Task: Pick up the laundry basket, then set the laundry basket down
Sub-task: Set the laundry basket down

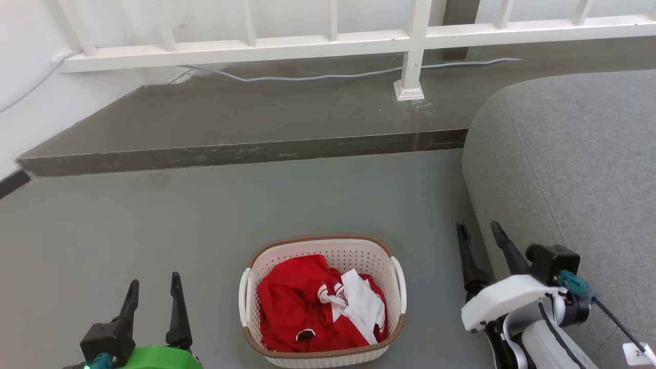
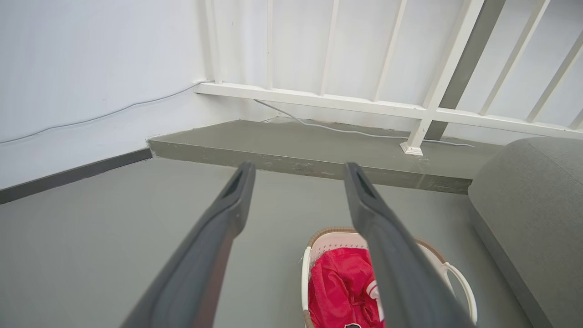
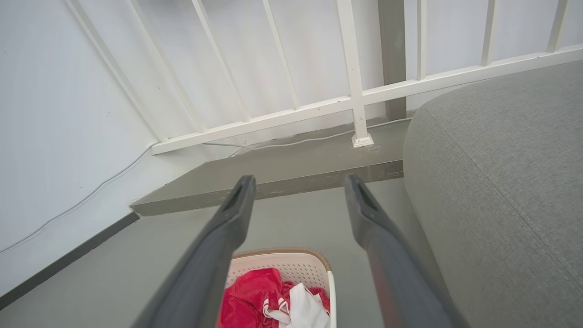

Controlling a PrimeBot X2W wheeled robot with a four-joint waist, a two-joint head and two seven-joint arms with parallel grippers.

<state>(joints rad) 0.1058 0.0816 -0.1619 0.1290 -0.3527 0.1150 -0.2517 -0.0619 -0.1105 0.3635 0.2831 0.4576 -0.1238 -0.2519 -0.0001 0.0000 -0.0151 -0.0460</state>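
Two grippers are seen in the head view, both empty and apart from the load. Laundry basket (image 1: 359,259) is set upright on the grey floor (image 1: 154,220), at 6 o'clock of the head view. Red garment (image 1: 292,302) is piled inside, with a white cloth (image 1: 365,302) laid at its 3 o'clock side. White loop handles (image 1: 242,302) are seen at the basket's 9 and 3 o'clock sides, ungripped.

Left gripper (image 1: 155,279) is placed at the basket's 9 o'clock, near but not touching, fingers spread and pointed to 12, nothing between them. Right gripper (image 1: 478,225) is placed at the basket's 2 o'clock, fingers likewise spread and empty, just beside the edge of the grey sofa (image 1: 574,179); contact with the sofa cannot be told.

Raised step (image 1: 230,123) is seen at 12 o'clock of the basket, well apart, with a white railing (image 1: 307,46) behind it and a pale cable (image 1: 318,78) run along it.

In the left wrist view, the left gripper (image 2: 298,167) is shown spread, and the basket (image 2: 334,239) is seen at 5 o'clock, partly hidden by one finger. In the right wrist view, the right gripper (image 3: 298,178) is shown spread, and the basket (image 3: 282,264) is seen at 6 o'clock, low between the fingers, with the sofa (image 3: 501,182) at 3 o'clock.
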